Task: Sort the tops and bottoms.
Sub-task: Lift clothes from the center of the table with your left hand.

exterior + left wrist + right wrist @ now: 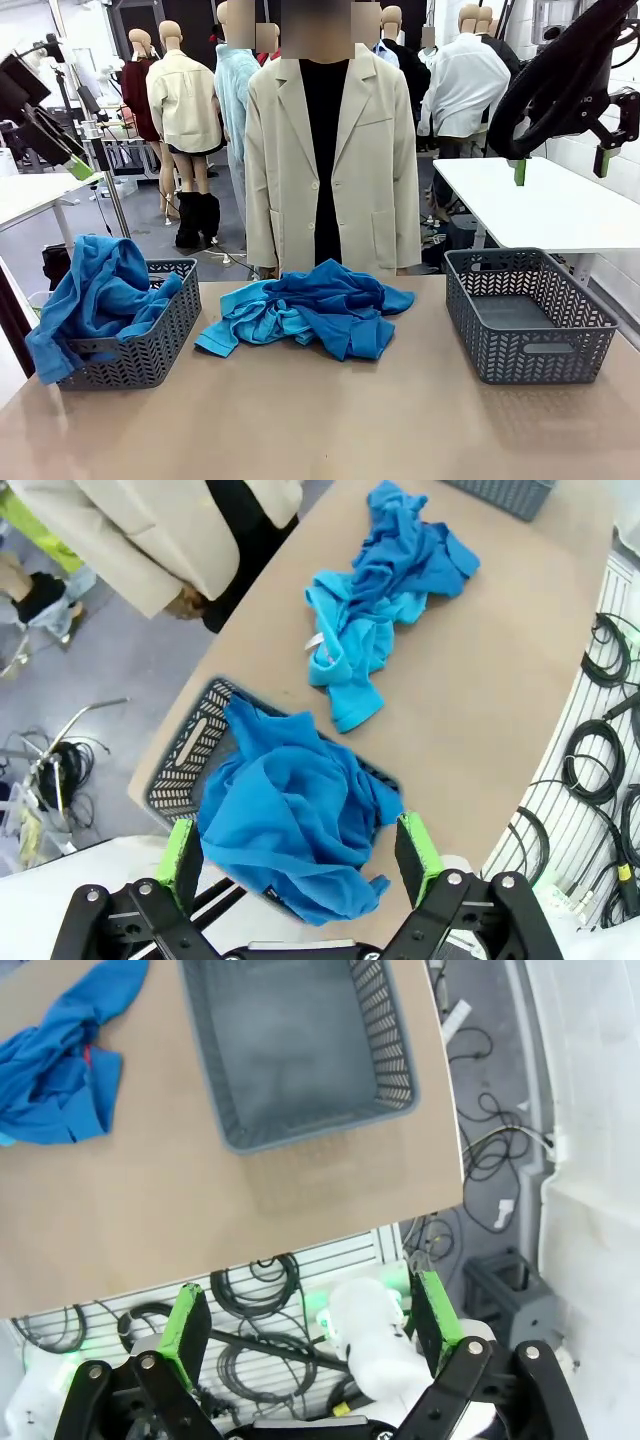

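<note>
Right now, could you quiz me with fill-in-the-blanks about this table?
The left basket holds a ___ shirt.
The pile of shirts lies ___ the left basket and the right basket.
The left gripper and the right gripper are both ___.
Missing words: blue; between; open.

We see a tan table [320, 430] carrying three things. The grey left basket [165, 350] sits near its left end. A heap of blue tops [310, 305] lies mid-table toward the far edge. The grey right basket [520, 350] sits near its right end. All three are apart.
</note>
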Available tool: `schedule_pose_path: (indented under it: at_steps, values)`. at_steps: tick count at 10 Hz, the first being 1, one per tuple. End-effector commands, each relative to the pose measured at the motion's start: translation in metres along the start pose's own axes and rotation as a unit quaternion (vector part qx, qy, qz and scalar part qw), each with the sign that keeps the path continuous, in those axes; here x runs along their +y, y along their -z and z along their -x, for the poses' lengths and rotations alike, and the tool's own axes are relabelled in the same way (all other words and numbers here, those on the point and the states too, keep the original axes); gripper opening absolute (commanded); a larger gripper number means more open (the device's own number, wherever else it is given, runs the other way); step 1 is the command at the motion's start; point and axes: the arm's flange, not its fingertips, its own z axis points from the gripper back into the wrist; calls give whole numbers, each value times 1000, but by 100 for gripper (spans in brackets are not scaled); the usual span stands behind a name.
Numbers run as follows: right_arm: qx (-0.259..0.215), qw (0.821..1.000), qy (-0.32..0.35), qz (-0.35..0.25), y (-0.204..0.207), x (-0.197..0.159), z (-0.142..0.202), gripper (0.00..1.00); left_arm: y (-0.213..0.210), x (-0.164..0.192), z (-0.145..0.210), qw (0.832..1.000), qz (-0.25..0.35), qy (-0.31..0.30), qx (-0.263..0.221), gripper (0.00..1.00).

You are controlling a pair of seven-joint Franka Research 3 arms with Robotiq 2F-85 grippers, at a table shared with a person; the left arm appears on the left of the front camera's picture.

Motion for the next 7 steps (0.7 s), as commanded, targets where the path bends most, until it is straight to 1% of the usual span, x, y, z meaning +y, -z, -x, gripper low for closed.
schedule_pose_path:
  at_steps: [1,2,4,5,6,7]
  values:
    - [9,1000,-4,-9,-2,1,-1,100,40,-6,-9,999,46,25,1,100]
    - [9,1000,-4,-9,-2,1,-1,100,70,-2,-20,996,84,38,-3,100]
    - [9,1000,-4,-9,-2,1,-1,100,128,-8,-49,985,153,76,6,100]
    - [9,1000,-4,-9,-2,1,-1,100,149,-9,-59,982,157,105,10,100]
    - [9,1000,-4,-9,-2,1,-1,100,178,-11,-78,974,189,125,-3,100]
    - [9,1000,-4,-9,-2,1,-1,100,199,-17,-99,970,202,131,-15,100]
